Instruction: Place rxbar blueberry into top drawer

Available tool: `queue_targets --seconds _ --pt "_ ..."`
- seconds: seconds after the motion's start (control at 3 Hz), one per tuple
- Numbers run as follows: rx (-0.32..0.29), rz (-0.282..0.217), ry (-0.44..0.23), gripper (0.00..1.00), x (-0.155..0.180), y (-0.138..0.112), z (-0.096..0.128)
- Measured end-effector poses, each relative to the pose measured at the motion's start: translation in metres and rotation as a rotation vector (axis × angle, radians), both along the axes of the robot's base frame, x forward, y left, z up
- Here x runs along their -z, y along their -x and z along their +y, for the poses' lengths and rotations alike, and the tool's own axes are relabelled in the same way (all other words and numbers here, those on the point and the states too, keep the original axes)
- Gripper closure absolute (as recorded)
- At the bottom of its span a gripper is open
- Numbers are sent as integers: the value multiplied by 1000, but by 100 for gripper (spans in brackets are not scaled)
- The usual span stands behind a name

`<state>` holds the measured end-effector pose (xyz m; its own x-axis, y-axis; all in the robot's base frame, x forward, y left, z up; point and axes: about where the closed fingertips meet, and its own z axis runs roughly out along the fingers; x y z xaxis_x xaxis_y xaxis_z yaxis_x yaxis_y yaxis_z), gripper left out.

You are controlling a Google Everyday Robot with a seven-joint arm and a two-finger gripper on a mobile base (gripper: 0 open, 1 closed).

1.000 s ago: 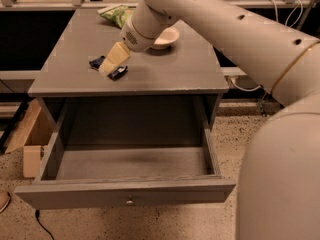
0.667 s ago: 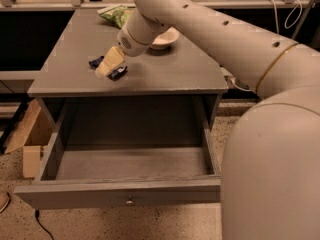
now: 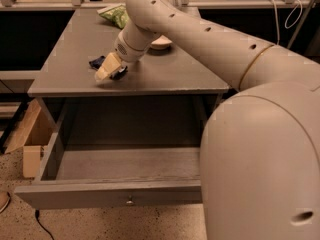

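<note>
The rxbar blueberry [image 3: 96,62], a dark navy bar, lies on the grey cabinet top [image 3: 75,49], mostly hidden behind my gripper. My gripper [image 3: 109,70], with pale tan fingers, is down on the cabinet top right at the bar, its tips pointing left and down. The top drawer [image 3: 115,196] is pulled fully open below, with a small round knob at the centre of its front panel. Its inside shows bare grey wood.
A green crinkly snack bag [image 3: 116,15] lies at the back of the cabinet top. A white bowl [image 3: 161,43] sits behind my arm. A cardboard box [image 3: 30,144] stands on the floor at the left. My large arm and body fill the right side.
My gripper has moved lower at the bar on the cabinet top. My arm and body have swung further into view and cover more of the right side.
</note>
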<state>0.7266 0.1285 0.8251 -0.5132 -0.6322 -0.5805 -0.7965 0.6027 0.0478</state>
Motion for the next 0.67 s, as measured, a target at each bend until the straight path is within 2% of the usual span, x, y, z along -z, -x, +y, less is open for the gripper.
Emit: queue_targets --seconds 0.33,0.67 --pt "23 12 21 0 7 -5 5" --pt "40 0 36 0 4 -7 10"
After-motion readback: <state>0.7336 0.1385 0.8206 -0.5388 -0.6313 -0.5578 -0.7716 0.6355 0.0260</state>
